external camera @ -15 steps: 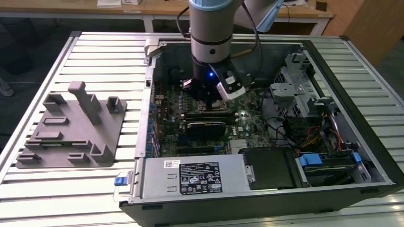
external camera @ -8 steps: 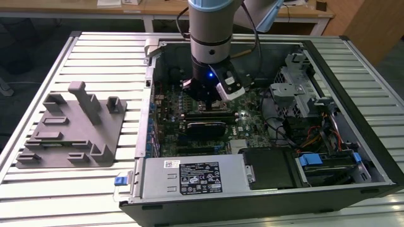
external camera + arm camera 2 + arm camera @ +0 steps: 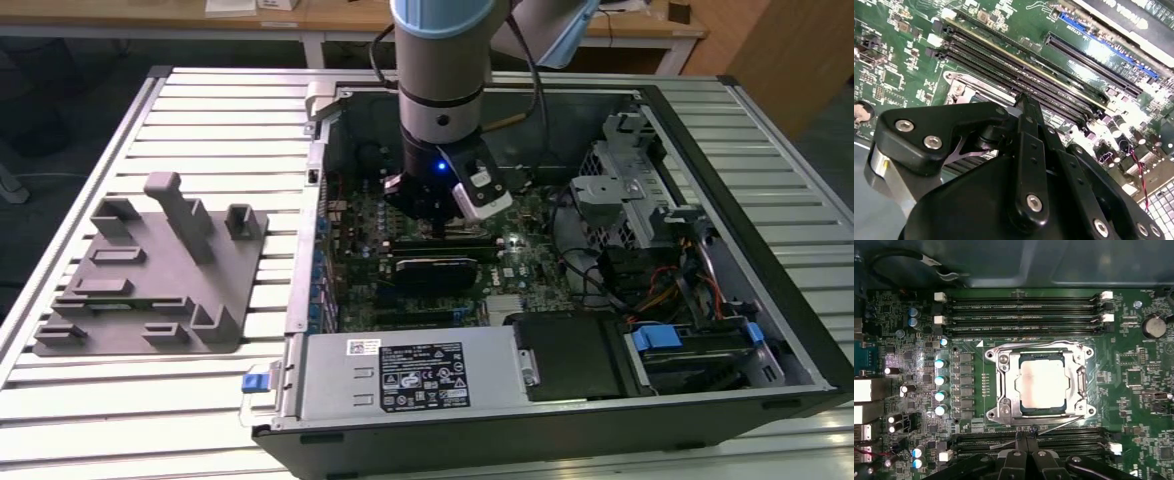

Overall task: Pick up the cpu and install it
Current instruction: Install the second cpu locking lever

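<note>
Cpu (image 3: 1045, 385) flat inside socket frame (image 3: 1004, 390), edges clear all round; jaws pressed together, empty, just beside.

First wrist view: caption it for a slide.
The cpu sits inside the metal socket frame on the green motherboard, with the black claw just beside the socket.

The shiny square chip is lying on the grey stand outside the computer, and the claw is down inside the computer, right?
Not quite. The cpu already sits in the socket frame on the green motherboard, as the first wrist view shows. The claw is indeed down inside the computer case.
</note>
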Controlling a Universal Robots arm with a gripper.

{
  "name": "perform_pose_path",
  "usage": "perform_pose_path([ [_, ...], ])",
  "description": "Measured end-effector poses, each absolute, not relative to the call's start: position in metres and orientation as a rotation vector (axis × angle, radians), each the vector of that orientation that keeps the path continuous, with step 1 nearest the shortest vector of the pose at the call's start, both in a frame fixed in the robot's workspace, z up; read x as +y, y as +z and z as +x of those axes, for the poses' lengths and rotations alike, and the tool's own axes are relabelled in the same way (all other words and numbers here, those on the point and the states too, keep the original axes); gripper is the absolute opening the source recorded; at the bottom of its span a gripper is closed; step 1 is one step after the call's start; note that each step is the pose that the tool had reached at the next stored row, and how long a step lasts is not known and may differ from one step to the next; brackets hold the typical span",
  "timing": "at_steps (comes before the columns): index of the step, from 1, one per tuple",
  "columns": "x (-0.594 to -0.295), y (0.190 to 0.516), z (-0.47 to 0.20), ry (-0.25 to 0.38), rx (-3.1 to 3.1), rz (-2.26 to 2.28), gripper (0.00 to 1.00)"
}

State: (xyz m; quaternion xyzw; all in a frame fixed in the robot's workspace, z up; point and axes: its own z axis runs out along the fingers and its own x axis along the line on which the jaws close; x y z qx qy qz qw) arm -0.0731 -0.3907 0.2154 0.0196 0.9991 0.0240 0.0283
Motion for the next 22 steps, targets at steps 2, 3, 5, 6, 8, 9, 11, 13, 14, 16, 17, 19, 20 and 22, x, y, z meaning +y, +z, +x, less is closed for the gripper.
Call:
perform_pose_path([
  [2, -0.391, 0.213, -0.076, 0.078, 3.083, 0.060, 0.11],
  [3, -0.391, 0.213, -0.078, 0.079, 3.083, 0.061, 0.11],
  [5, -0.391, 0.212, -0.081, 0.080, 3.083, 0.061, 0.11],
  [6, -0.391, 0.211, -0.082, 0.082, 3.083, 0.061, 0.11],
  [8, -0.392, 0.211, -0.084, 0.087, 3.083, 0.061, 0.11],
  [9, -0.393, 0.211, -0.085, 0.090, 3.083, 0.061, 0.11],
  [11, -0.395, 0.210, -0.087, 0.100, 3.083, 0.061, 0.11],
  [13, -0.396, 0.209, -0.088, 0.110, 3.083, 0.061, 0.11],
  [14, -0.397, 0.209, -0.089, 0.119, 3.083, 0.062, 0.11],
  [16, -0.398, 0.208, -0.090, 0.142, 3.082, 0.062, 0.11],
  [17, -0.399, 0.208, -0.090, 0.154, 3.081, 0.063, 0.11],
  [19, -0.400, 0.207, -0.090, 0.182, 3.080, 0.063, 0.11],
  [20, -0.401, 0.206, -0.091, 0.195, 3.080, 0.064, 0.11],
  [22, -0.402, 0.205, -0.091, 0.215, 3.079, 0.065, 0.11],
])
